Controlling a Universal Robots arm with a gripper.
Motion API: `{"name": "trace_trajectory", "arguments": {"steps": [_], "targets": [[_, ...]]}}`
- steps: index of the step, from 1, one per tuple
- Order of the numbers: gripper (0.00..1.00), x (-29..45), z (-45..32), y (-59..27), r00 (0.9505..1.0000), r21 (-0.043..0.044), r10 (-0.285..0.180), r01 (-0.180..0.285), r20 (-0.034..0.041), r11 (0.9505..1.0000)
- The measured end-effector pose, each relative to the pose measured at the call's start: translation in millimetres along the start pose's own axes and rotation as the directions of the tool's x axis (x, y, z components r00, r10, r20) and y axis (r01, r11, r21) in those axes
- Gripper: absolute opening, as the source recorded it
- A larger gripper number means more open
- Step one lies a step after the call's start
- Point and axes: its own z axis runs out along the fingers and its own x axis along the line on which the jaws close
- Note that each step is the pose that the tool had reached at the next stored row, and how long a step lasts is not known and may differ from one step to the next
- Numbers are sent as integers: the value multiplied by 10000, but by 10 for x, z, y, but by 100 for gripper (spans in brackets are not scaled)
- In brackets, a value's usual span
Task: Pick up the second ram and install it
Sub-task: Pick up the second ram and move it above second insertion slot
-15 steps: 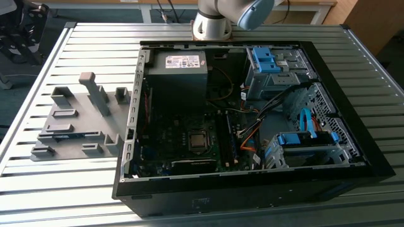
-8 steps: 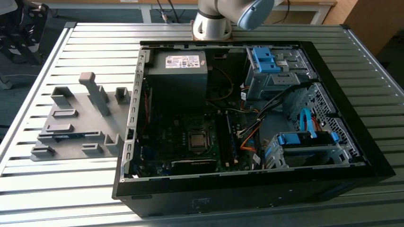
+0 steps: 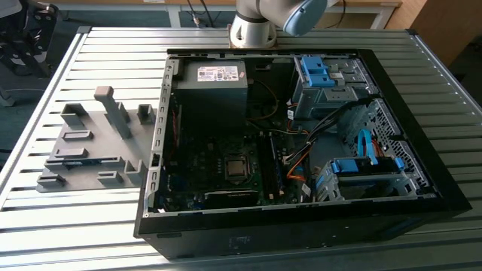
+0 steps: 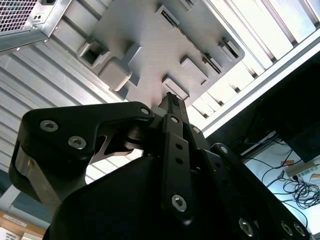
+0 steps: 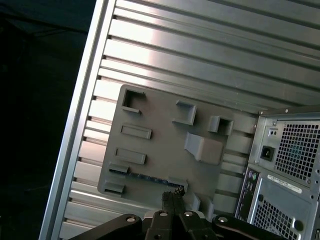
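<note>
Your black gripper (image 5: pixel 173 193): fingers pinched narrow, nothing between. Thin blue-green second ram (image 5: pixel 145 177) stands in the grey plastic holder tray (image 3: pixel 90 151), at nine o'clock of the black open computer case (image 3: pixel 263 232) in the exterior view.

We counted one claw (image 5: pixel 172 196), and just beyond its tips one grey holder plate (image 5: pixel 165 150) carrying one ram (image 5: pixel 150 178). Beside the claw stood one open computer case (image 3: pixel 301 234) on one slatted table (image 3: pixel 98 51). Inside that case, farther from the claw, we counted one power supply (image 3: pixel 207 72) and two blue drive brackets (image 3: pixel 316 70).
</note>
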Motion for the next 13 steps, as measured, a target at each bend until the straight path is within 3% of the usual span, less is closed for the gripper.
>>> {"name": "trace_trajectory", "arguments": {"steps": [13], "targets": [[11,1,0,0,9998,-5,-189,189,-1,9998]]}}
